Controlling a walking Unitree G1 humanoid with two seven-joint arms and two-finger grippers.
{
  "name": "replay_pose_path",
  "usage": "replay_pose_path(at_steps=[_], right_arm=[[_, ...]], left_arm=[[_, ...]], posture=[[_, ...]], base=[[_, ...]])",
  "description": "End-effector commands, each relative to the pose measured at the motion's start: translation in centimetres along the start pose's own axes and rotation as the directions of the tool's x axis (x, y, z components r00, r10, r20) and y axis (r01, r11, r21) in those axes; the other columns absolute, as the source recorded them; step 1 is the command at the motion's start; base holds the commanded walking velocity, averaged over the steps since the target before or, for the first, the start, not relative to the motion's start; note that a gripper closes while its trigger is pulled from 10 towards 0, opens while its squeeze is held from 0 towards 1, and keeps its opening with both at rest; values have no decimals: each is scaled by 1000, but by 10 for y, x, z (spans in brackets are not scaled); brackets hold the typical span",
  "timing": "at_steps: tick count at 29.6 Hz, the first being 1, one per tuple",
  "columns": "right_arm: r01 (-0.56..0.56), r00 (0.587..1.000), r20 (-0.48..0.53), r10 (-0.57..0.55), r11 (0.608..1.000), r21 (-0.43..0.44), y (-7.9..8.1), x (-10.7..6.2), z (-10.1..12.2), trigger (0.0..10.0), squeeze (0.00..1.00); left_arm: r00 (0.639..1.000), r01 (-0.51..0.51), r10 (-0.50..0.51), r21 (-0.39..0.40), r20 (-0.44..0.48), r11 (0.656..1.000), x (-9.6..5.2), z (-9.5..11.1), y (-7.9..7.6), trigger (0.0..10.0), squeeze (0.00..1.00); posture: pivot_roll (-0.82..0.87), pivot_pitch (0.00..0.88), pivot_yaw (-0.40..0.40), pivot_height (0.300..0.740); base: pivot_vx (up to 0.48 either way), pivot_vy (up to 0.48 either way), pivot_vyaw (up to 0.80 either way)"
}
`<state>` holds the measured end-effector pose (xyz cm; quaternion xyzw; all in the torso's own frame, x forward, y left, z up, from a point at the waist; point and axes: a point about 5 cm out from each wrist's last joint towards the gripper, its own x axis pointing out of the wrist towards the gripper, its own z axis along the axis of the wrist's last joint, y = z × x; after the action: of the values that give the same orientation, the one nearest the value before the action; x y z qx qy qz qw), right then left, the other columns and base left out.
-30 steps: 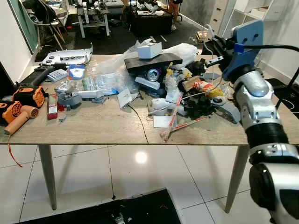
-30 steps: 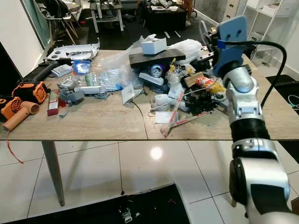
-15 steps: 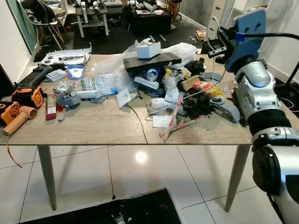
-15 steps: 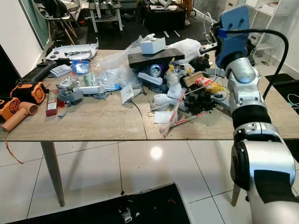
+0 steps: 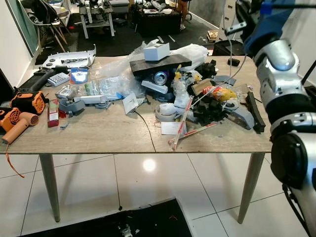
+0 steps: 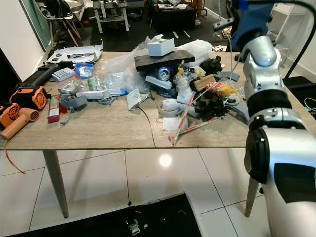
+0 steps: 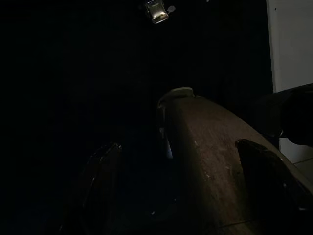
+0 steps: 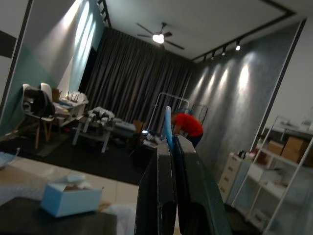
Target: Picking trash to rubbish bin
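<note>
Trash heap (image 5: 197, 94) sits mid-right on the worktop (image 5: 98, 131): crumpled clear bags, a can on its side, a red-yellow wrapper, paper scraps. Right pincer (image 8: 168, 147) pinches a thin whitish cord (image 8: 167, 125), upright between its fingers.

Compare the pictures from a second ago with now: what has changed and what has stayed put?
The right gripper has risen from the cluttered table, jaws shut on a thin whitish cord. A black bar now shows, uncovered by the arm. The clutter, including the orange blower, stayed put.

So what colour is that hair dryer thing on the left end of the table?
The hair dryer is orange, seen best in the left eye view.
</note>
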<state>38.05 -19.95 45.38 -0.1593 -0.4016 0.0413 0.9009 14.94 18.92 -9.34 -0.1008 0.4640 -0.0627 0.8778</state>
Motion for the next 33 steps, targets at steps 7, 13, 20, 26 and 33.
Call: replay_pose_path(at_steps=[7, 13, 20, 26, 33], right_arm=[[-1, 1000, 25, 3, 996, -86, -5, 6, 13, 0, 0], [22, 999, 47, -17, 994, -108, -11, 10, 23, 0, 0], [62, 989, 142, -47, 993, -102, -23, 17, 50, 0, 0], [96, 969, 234, -75, 992, -77, -36, 21, 77, 0, 0], [107, 957, 279, -77, 990, -92, -41, 23, 91, 0, 0]], left_arm=[[991, -11, 6, -41, -134, 999, -10, -41, 0, 10000, 0], [991, -10, 4, -42, -136, 999, -10, -42, -1, 10000, 0], [992, -3, -2, -44, -130, 999, -9, -41, -3, 10000, 0], [992, -2, -3, -43, -125, 999, -8, -40, -3, 10000, 0], [992, -2, -4, -45, -125, 999, -8, -39, -4, 10000, 0]], posture=[[-89, 207, 20, 740], [-93, 205, 14, 740], [-96, 202, 10, 740], [-99, 201, 9, 740], [-101, 200, 10, 740]], base=[[0, 0, 0], [0, 0, 0], [0, 0, 0], [0, 0, 0], [0, 0, 0]])
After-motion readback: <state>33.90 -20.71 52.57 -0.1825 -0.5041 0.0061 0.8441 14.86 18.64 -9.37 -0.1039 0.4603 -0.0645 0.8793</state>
